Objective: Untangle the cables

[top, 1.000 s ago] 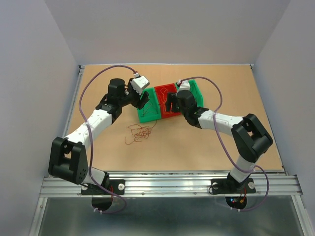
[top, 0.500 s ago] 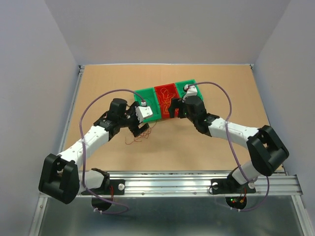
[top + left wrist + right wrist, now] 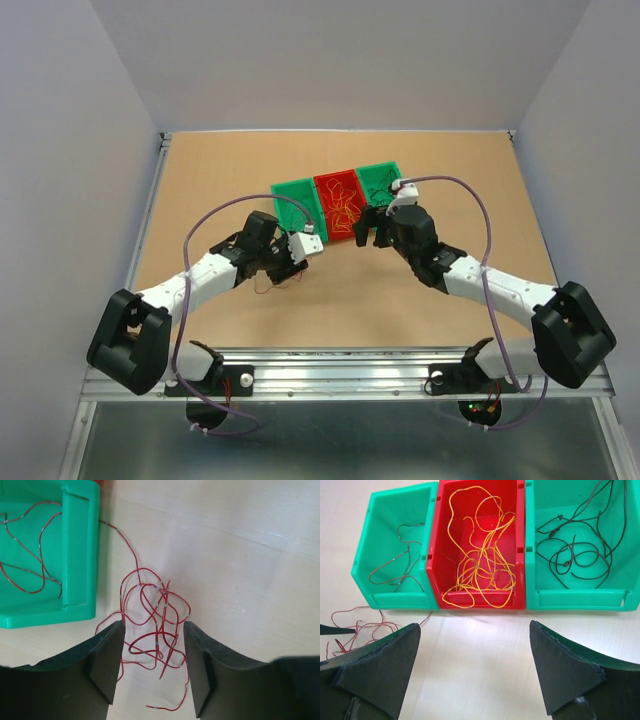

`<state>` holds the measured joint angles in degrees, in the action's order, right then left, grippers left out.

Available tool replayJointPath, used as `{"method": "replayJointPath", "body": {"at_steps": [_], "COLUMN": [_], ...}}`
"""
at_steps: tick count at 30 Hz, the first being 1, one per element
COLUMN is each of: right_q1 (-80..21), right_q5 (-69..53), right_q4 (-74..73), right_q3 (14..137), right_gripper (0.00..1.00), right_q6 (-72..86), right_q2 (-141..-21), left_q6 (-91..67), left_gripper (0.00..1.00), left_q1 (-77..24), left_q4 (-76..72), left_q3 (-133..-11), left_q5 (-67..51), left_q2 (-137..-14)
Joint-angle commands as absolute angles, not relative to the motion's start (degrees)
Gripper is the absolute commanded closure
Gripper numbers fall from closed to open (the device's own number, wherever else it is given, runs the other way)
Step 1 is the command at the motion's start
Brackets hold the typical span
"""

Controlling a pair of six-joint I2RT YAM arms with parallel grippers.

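A loose clump of thin red cables (image 3: pixel 156 622) lies on the table just in front of the left green bin (image 3: pixel 80 555). One strand trails from it up to that bin's wall. My left gripper (image 3: pixel 154 630) is open and low over the clump, one finger on each side, and hides most of it from above (image 3: pixel 290 262). Another red strand (image 3: pixel 400 560) lies in the left green bin (image 3: pixel 395 600), orange-yellow cables (image 3: pixel 480 560) in the red bin (image 3: pixel 480 602), dark cables (image 3: pixel 570 555) in the right green bin (image 3: pixel 580 600). My right gripper (image 3: pixel 474 627) is open over bare table before the red bin.
The three bins (image 3: pixel 335 185) stand side by side at the middle back of the tan table (image 3: pixel 450 180). Grey walls close it in on three sides. Purple arm cables (image 3: pixel 480 200) loop above both arms. A metal rail (image 3: pixel 340 375) runs along the near edge.
My left arm came off the left green bin down to the red clump, and its jaws widened, then narrowed. My right arm drew back from the bins toward the near side, jaws wider.
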<state>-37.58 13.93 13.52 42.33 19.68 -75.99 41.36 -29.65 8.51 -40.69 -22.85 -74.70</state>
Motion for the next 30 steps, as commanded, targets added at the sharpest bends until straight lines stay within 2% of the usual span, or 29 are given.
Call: {"method": "replayJointPath", "body": {"at_steps": [1, 2, 4, 5, 14, 21, 26, 30], "right_q1": [-37.8, -37.8, -37.9, -37.8, -39.8, -46.4, -47.4, -48.2], "right_q5": [14.5, 13.5, 12.2, 11.6, -17.9, -23.6, -29.0, -26.8], "right_q4": [14.7, 14.7, 14.7, 14.7, 22.2, 26.7, 31.4, 33.1], "right_q3": [40.5, 40.3, 39.9, 39.6, 39.5, 41.8, 42.5, 44.6], "right_gripper": [0.06, 0.07, 0.08, 0.08, 0.13, 0.14, 0.14, 0.14], "right_q6": [19.1, 18.6, 18.0, 17.2, 7.0, 0.5, -1.1, -1.3], "right_q2": [-73.0, -72.8, -72.1, -71.8, -77.4, -82.8, -85.5, -88.7], "left_q6": [41.4, 41.5, 41.8, 42.0, 43.0, 41.5, 40.5, 40.4], "left_gripper": [0.50, 0.65, 0.85, 1.00, 1.00, 1.00, 1.00, 1.00], "left_q1": [-30.0, -30.0, -30.0, -30.0, -30.0, -29.8, -29.2, -28.2], "left_q4": [7.0, 7.1, 7.1, 7.3, 10.0, 10.8, 11.9, 12.9], "left_q3": [-41.4, -41.4, -41.3, -41.4, -41.6, -41.8, -42.9, -43.6], "left_q5": [-21.4, -21.7, -22.8, -23.2, -32.2, -35.2, -37.2, -39.5], "left_q2": [-73.7, -73.6, -73.4, -73.2, -63.9, -59.3, -58.0, -56.7]}}
